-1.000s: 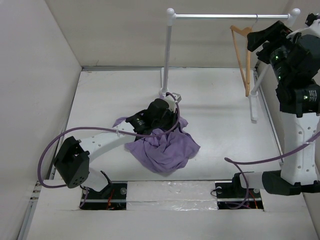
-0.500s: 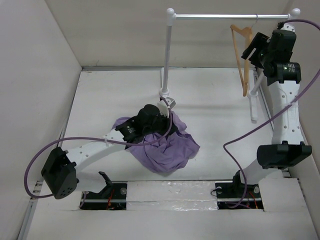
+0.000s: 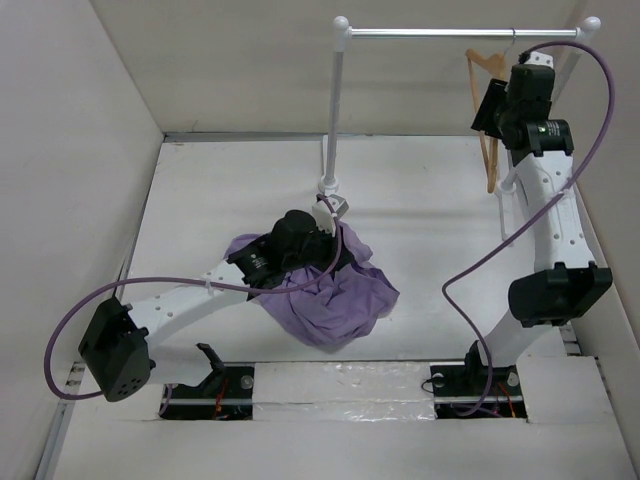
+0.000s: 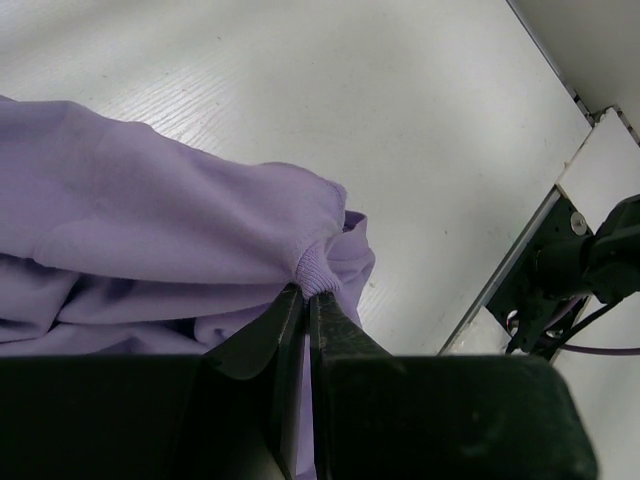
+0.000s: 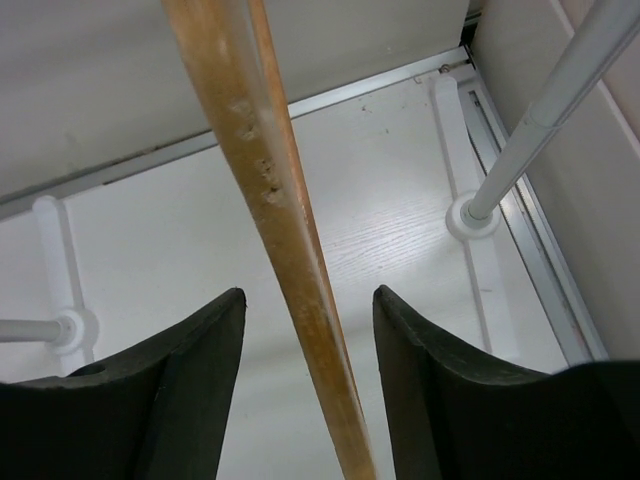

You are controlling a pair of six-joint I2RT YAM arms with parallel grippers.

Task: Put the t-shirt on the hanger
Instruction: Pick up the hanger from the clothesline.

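Left of centre toward the near edge of the surface (image 3: 430,215): shirt (image 3: 335,295), lavender, soft, plain, crumpled into a rumpled heap of folds. Over the heap's far side, left hand (image 3: 334,212), clenched on a ribbed edge of the shirt, jaws pressed together with the cloth pinched at their tips; collar or cuff, cannot tell. By the far right corner: hanger (image 3: 489,150), light-brown wood with worn pits in its grain, hooked on the rail (image 3: 450,32), well above the surface. Right hand (image 3: 490,105) raised at it, released, jaws spread either side of one wooden arm, not touching.
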